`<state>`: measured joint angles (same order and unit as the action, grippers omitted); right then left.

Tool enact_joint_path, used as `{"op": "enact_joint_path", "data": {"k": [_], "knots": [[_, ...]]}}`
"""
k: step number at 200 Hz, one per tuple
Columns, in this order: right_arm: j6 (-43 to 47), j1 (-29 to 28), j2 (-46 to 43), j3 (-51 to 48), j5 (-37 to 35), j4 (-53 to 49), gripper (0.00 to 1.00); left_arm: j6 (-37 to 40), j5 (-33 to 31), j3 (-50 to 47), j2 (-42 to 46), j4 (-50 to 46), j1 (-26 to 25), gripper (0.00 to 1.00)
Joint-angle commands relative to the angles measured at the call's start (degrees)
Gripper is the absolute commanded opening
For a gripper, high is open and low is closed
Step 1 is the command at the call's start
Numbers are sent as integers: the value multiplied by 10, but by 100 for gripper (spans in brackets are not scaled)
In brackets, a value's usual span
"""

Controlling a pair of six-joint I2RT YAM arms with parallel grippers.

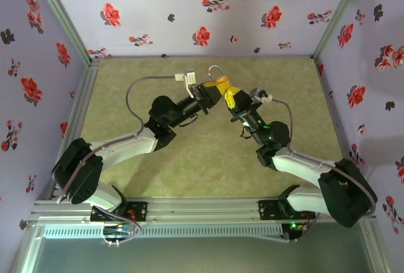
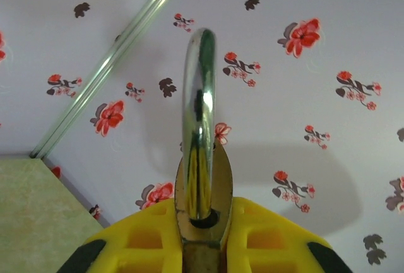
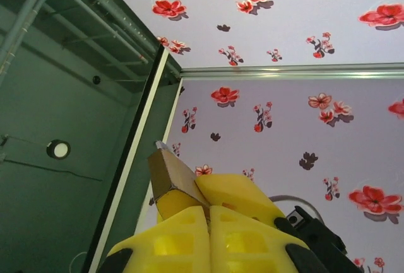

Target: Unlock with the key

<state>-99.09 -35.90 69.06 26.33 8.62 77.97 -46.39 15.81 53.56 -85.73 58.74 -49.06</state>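
Above the middle of the green desk [image 1: 189, 159], towards its far edge, the two arms met with their yellow fingertips close together. The left hand [image 2: 202, 248] was clenched on the brass padlock [image 2: 201, 159], one yellow finger [image 2: 148, 238] on each side of the body. The lock's silver shackle stood up out of that grip, seated in the top of the body on its visible side, against the flowered wall [image 2: 328, 147]. The right hand [image 3: 208, 222] was closed too, its two fingers pressed flat together with only a thin seam between them. Their tips were up against a corner of the padlock. The key could not be made out; it was too small to tell at the spot where those fingers met the lock.
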Motion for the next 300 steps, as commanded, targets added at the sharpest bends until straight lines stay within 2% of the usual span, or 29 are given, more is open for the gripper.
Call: {"op": "enact_joint_path", "data": {"k": [1,10,24,35,46,56,66,85,106,130,201,256,277,293,300], "knots": [[18,-1,-44,8,-2,-126,0,33,150,16,7,-20,-19,0],[48,2,-76,4,-3,-185,4,36,146,15,18,-58,-12,0],[121,14,-149,7,2,-330,33,54,134,6,47,-136,0,0],[209,22,-227,30,-19,-527,50,74,129,-3,76,-209,14,0],[300,22,-296,70,-80,-739,64,108,125,-5,108,-296,24,0],[373,24,-337,94,-121,-843,72,154,120,4,133,-397,27,0],[434,28,-362,117,-149,-905,79,207,113,27,144,-508,26,0],[540,32,-352,155,-126,-951,87,276,119,67,142,-655,21,0],[621,31,-286,198,-48,-970,89,335,120,110,123,-767,9,0],[637,24,-223,214,38,-925,89,354,113,132,113,-801,2,0],[604,-27,-181,167,81,-806,88,360,125,148,88,-801,-15,0],[568,-37,-171,137,60,-783,79,363,130,152,84,-794,-30,0],[553,-41,-156,140,54,-771,70,372,129,158,75,-806,-44,0],[538,-41,-142,147,48,-773,52,383,98,168,67,-830,-55,0],[531,-42,-132,154,41,-790,40,388,81,170,67,-836,-59,0]]}}
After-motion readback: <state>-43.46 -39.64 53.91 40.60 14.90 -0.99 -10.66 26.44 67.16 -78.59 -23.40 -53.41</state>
